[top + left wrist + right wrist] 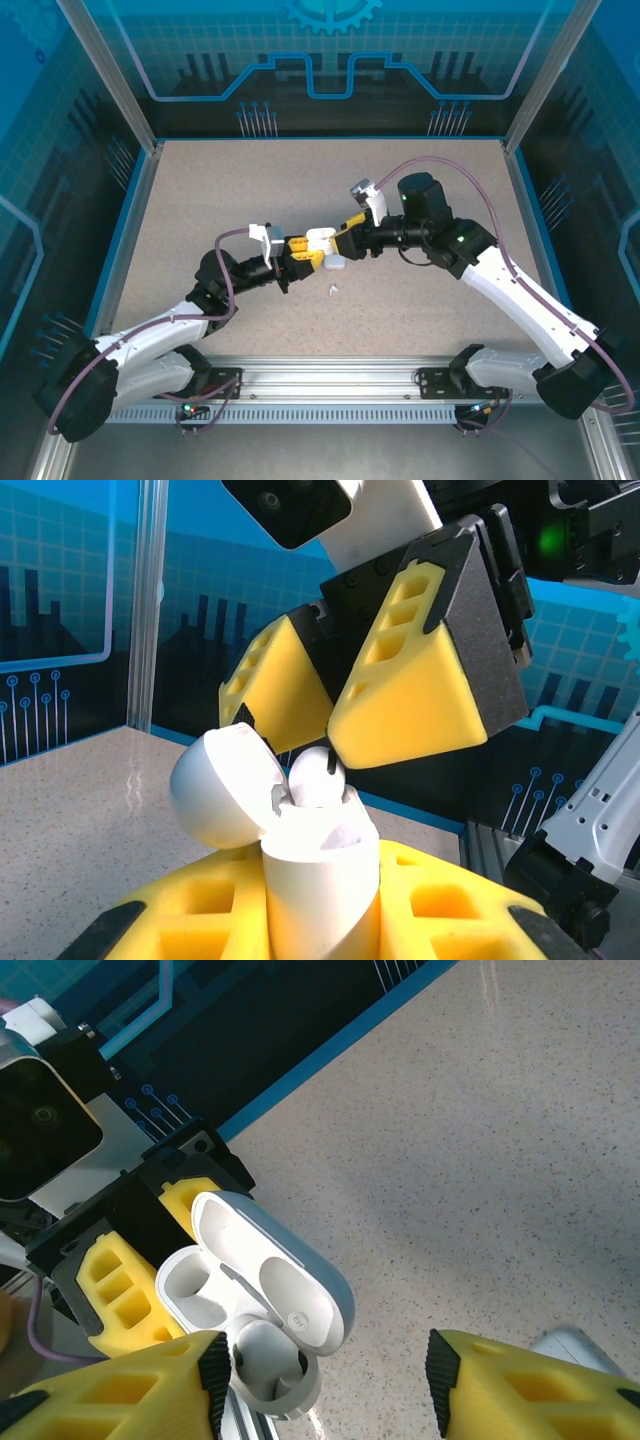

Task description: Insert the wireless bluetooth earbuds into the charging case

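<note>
Left wrist view: the left gripper [320, 905] was pressed against both sides of a white charging case [320, 865], holding it upright above the table with its lid [222, 792] flipped open to the left. A white earbud [318, 778] stood in one socket of the case, its rounded head poking above the rim. Directly over it hung the right gripper [325, 1375], its yellow fingers [420, 675] angled down towards the earbud. From the right wrist view those fingers were spread, with a clear gap between them, and seemed to be pinching nothing.

Judging from this, the step in hand was seating the first earbud. It looked to be sitting high, so the next move probably called for a gentle downward nudge, or for lifting the right gripper straight up without dragging the earbud out. The right wrist view showed the other socket [195, 1285] empty.

From the top view, the two grippers met near the middle of the speckled table [200, 200]. A second small white earbud [331, 290] lay loose on the table just in front of them, likely the next one to fetch. A pale rounded object [335, 263] sat between that earbud and the grippers; what it was could not be told. It lay close enough to crowd a reach for the loose earbud.
</note>
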Available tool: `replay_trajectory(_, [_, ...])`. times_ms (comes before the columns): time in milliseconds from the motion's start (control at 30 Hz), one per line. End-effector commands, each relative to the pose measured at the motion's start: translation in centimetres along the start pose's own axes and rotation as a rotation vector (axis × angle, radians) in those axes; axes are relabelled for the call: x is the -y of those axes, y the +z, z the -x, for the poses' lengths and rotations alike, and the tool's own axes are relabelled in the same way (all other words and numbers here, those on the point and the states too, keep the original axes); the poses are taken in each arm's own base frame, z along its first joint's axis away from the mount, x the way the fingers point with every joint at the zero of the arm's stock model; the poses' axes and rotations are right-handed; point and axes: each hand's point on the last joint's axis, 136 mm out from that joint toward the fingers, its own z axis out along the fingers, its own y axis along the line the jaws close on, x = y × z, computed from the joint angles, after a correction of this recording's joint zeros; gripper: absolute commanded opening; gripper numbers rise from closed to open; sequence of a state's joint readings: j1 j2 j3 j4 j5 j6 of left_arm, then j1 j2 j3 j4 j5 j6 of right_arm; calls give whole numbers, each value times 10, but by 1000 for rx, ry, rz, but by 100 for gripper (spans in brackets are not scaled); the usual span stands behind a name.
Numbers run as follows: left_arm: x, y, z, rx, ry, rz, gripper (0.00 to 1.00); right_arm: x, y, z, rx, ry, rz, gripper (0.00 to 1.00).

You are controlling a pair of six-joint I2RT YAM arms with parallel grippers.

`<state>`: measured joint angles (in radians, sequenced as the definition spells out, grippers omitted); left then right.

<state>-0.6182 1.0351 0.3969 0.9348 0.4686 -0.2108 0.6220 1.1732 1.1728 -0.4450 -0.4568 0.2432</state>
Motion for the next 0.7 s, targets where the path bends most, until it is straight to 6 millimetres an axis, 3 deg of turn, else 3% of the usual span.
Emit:
replay_trajectory(0, [10, 0, 18, 62, 49, -33, 8, -22, -22, 20, 77, -60, 31, 61])
replay_trajectory(167, [10, -1, 19, 65, 51, -34, 8, -14, -32, 22, 99, -53, -41, 63])
replay_trajectory(267, [11, -3, 21, 76, 57, -26, 8, 9, -33, 14, 85, -3, -156, 67])
replay_trajectory(367, [11, -9, 25, 98, 81, -3, 8, 42, -32, -6, 34, 82, -288, 66])
replay_trajectory(500, [17, -17, 32, 130, 143, -7, 7, 59, -15, -31, 0, 188, -280, 63])
replay_trajectory(667, [26, -24, 39, 156, 236, -19, 4, 68, -1, -38, 15, 228, -267, 62])
